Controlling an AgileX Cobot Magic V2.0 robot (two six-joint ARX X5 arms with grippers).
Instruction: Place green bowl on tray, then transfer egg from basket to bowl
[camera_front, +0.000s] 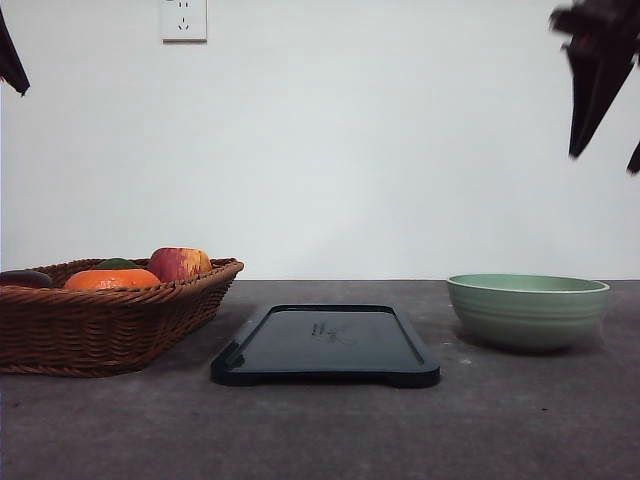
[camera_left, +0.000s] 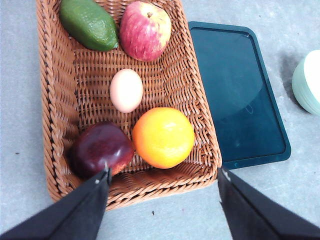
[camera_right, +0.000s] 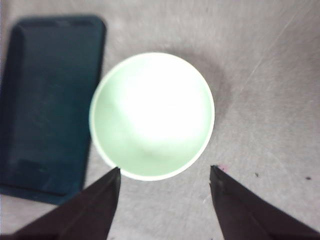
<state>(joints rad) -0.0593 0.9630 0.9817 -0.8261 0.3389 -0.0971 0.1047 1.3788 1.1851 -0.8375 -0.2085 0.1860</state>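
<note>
Now the one green bowl (camera_front: 527, 310) sits upright on the table, at 3 o'clock from the one tray (camera_front: 325, 345), whose long side runs away from the robot. One basket (camera_front: 100, 320) at 9 o'clock holds one egg (camera_left: 126, 90). Both grippers (camera_left: 162, 187) (camera_right: 165, 180) hang wide open.

Basket (camera_left: 60, 100): woven brown wicker, rough ribbed weave with a braided rim.
Tray (camera_front: 325, 345): dark, smooth, glossy, plastic-looking, carrying soft reflections.
Bowl (camera_front: 527, 312): pale green, glazed like ceramic, smooth with faint horizontal ridges on the side and a shiny inside.
Table (camera_front: 320, 430): grey, matt, slightly mottled, with fine scratches and specks.
Egg (camera_left: 126, 90): pale, smooth, satin shell.
Orange (camera_left: 163, 137): bright, lightly glossy skin.
Dark red fruit (camera_left: 101, 148): polished, shiny skin.
Apple (camera_left: 145, 30): red-yellow streaked, smooth skin.
Avocado (camera_left: 89, 23): green, dull, finely pebbled skin.
Fingers (camera_left: 75, 215): black, matt, hard-looking.
Wall (camera_front: 400, 150): plain white, matt.
</note>
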